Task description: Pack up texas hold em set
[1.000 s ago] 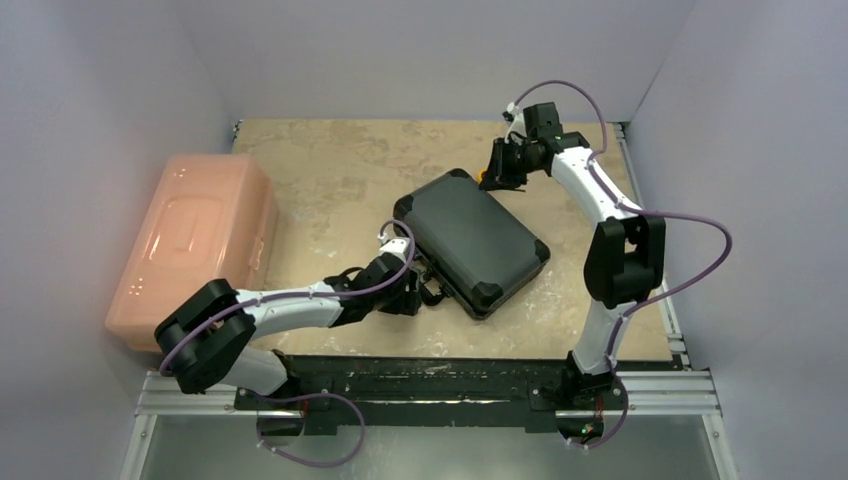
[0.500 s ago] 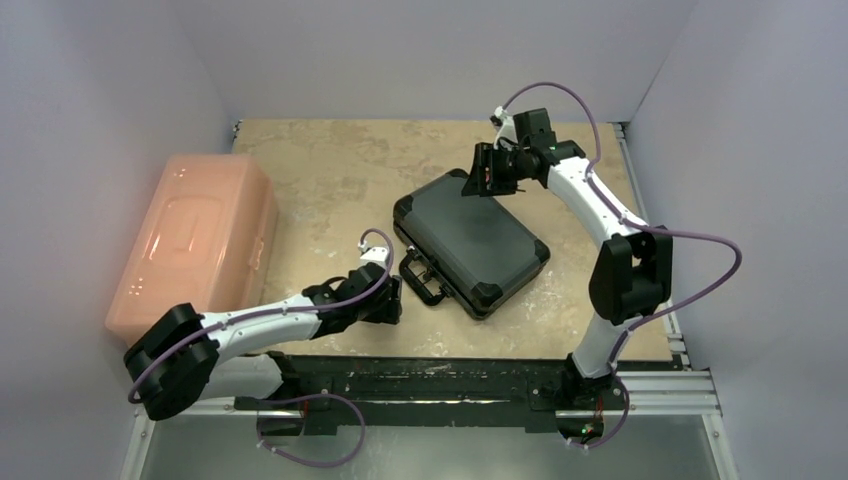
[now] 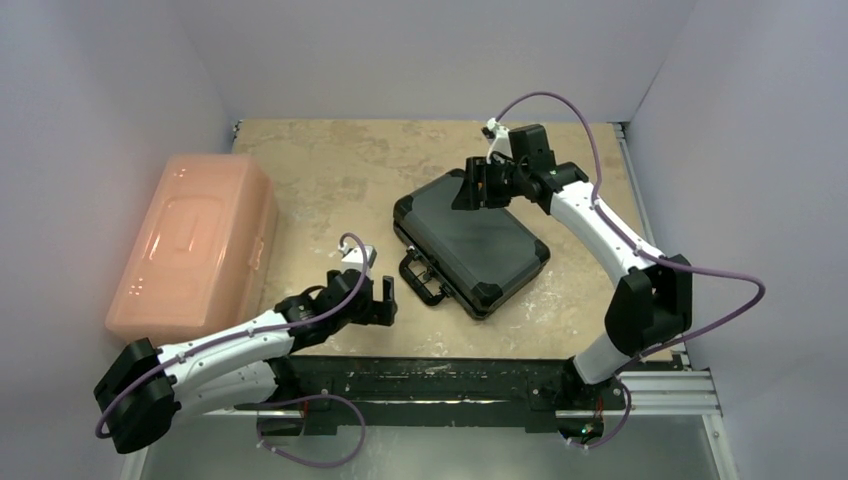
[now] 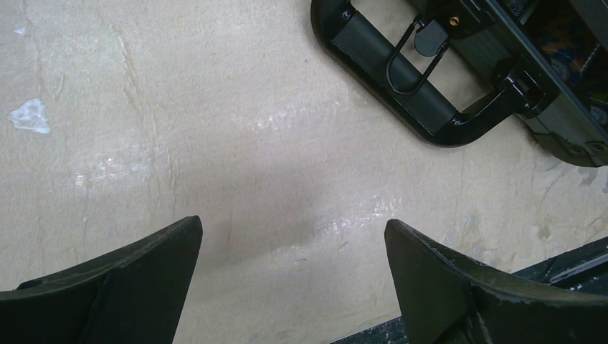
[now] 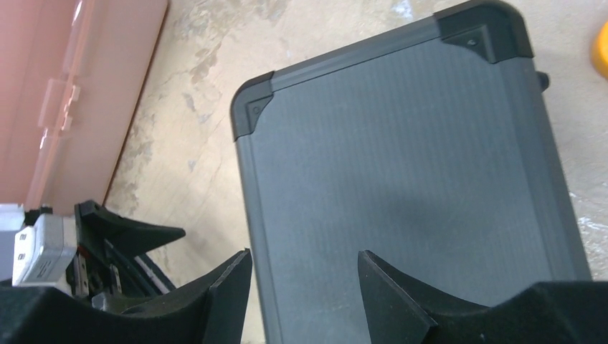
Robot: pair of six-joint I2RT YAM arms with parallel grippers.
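Note:
The black hard case (image 3: 470,243) lies slightly ajar and flat in the middle of the table, its handle (image 3: 421,278) pointing toward the near left. In the left wrist view the handle (image 4: 401,82) sits at the top right. My left gripper (image 3: 382,297) is open and empty, above bare table just left of the handle; its jaws also show in the left wrist view (image 4: 294,233). My right gripper (image 3: 470,190) is open and empty, hovering over the case's far corner. In the right wrist view the case lid (image 5: 401,186) fills the frame under that gripper (image 5: 305,261). Chips, cards and dice are mostly hidden.
A large pink plastic bin (image 3: 195,243) stands at the left side of the table and shows in the right wrist view (image 5: 79,93). A yellow thing (image 5: 601,50) peeks in at the right edge of that view. The arms' black base rail (image 3: 430,375) runs along the near edge.
My left gripper has let go of the handle area and pulled back toward the near left. My right gripper has moved left and forward, from beyond the case's far corner to over it.

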